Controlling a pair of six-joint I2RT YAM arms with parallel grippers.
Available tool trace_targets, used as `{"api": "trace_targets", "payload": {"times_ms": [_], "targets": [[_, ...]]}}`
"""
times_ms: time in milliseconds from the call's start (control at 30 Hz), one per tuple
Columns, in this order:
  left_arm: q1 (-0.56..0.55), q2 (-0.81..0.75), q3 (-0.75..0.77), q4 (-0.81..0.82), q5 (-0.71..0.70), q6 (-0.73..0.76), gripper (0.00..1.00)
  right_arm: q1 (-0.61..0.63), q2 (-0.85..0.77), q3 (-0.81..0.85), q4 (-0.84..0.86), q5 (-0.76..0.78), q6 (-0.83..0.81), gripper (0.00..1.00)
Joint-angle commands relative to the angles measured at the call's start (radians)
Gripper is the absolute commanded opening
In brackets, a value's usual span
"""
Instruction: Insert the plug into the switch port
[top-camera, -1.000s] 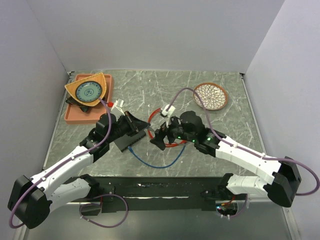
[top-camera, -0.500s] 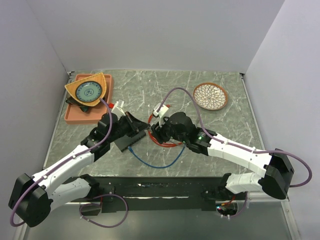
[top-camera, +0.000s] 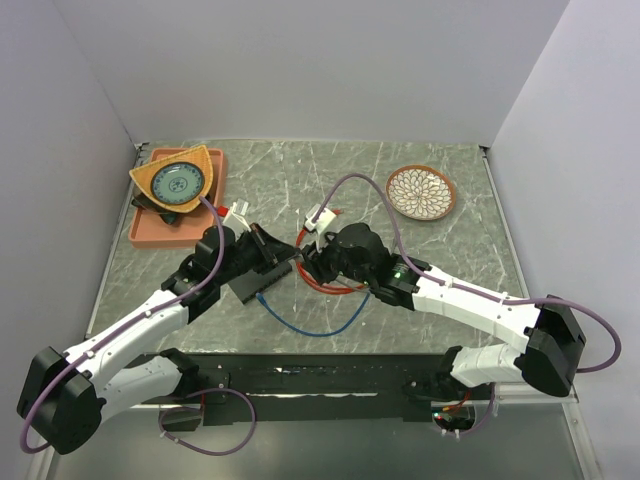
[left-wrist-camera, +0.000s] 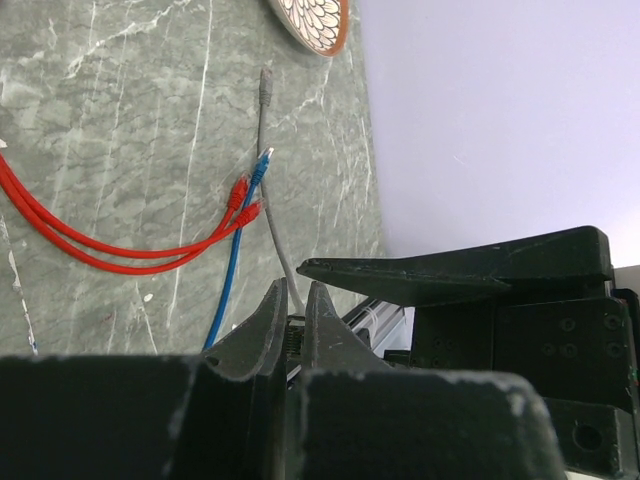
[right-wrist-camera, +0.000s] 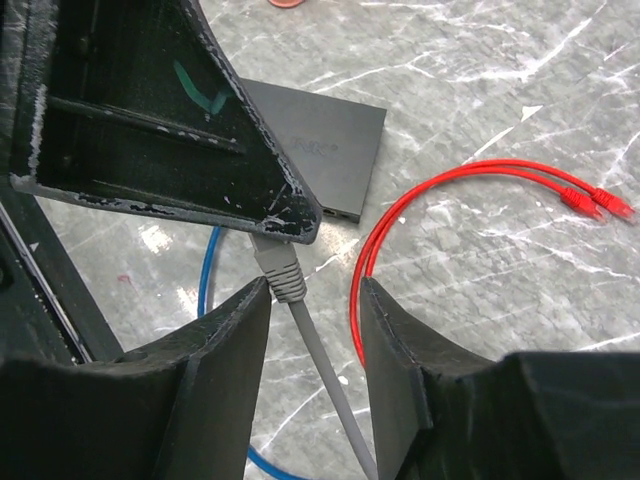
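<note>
My left gripper (top-camera: 288, 254) is shut on the plug (right-wrist-camera: 283, 268) of a grey cable (left-wrist-camera: 268, 190). Only the plug's grey boot pokes out below the left gripper's black finger (right-wrist-camera: 150, 110). My right gripper (right-wrist-camera: 315, 300) is open, one jaw on each side of the grey cable just behind the boot. Its left finger is close against the boot and its right finger is apart from it. The black switch box (right-wrist-camera: 320, 140) lies flat on the table behind, a switch port (right-wrist-camera: 342, 213) showing on its near edge. From above, the box (top-camera: 243, 288) sits under the left gripper and the right gripper (top-camera: 310, 262) faces it.
A red cable loop (right-wrist-camera: 420, 200) and a blue cable (top-camera: 310, 326) lie on the marble table around both grippers. An orange tray (top-camera: 150, 232) with a patterned dish (top-camera: 176, 180) stands at the back left. A round patterned plate (top-camera: 421, 191) is at the back right.
The right arm has moved left up to the left gripper, and its jaws have narrowed around the grey cable. The left arm has kept still with the plug.
</note>
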Motion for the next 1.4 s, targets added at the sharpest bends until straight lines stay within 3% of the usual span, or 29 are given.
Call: {"api": "trace_targets", "payload": {"times_ms": [0, 100, 167, 200, 467, 567, 700, 767, 867, 967, 1367], "targets": [[-0.005, -0.003, 0.041, 0.031, 0.032, -0.017, 0.01, 0.005, -0.005, 0.023, 0.099, -0.021, 0.004, 0.45], [-0.005, -0.006, 0.035, 0.044, 0.040, -0.022, 0.01, 0.005, 0.007, 0.028, 0.099, -0.028, 0.002, 0.28], [-0.005, -0.006, 0.034, 0.047, 0.043, -0.023, 0.01, 0.005, 0.015, 0.035, 0.098, -0.037, 0.004, 0.05], [-0.003, -0.006, 0.034, 0.050, 0.044, -0.023, 0.01, 0.006, 0.018, 0.037, 0.096, -0.040, 0.002, 0.00], [-0.005, -0.015, 0.025, 0.059, 0.043, -0.019, 0.01, 0.005, -0.002, 0.005, 0.119, -0.034, 0.002, 0.00], [-0.005, -0.011, 0.025, 0.064, 0.041, -0.017, 0.06, 0.005, -0.008, -0.006, 0.122, -0.029, 0.004, 0.00], [-0.003, -0.006, 0.023, 0.070, 0.034, -0.011, 0.31, 0.005, -0.017, -0.006, 0.110, -0.028, -0.001, 0.00], [-0.003, -0.008, 0.023, 0.062, 0.012, 0.000, 0.36, 0.005, -0.022, -0.008, 0.104, -0.026, -0.003, 0.00], [-0.003, -0.008, 0.031, 0.050, -0.023, 0.018, 0.59, 0.005, -0.028, -0.014, 0.101, -0.023, -0.004, 0.00], [-0.003, -0.003, 0.060, 0.005, -0.077, 0.055, 0.71, 0.005, -0.036, -0.015, 0.085, -0.017, -0.003, 0.00], [0.017, 0.045, 0.281, -0.330, -0.351, 0.276, 0.98, 0.006, -0.091, -0.072, 0.043, -0.006, 0.001, 0.00]]}}
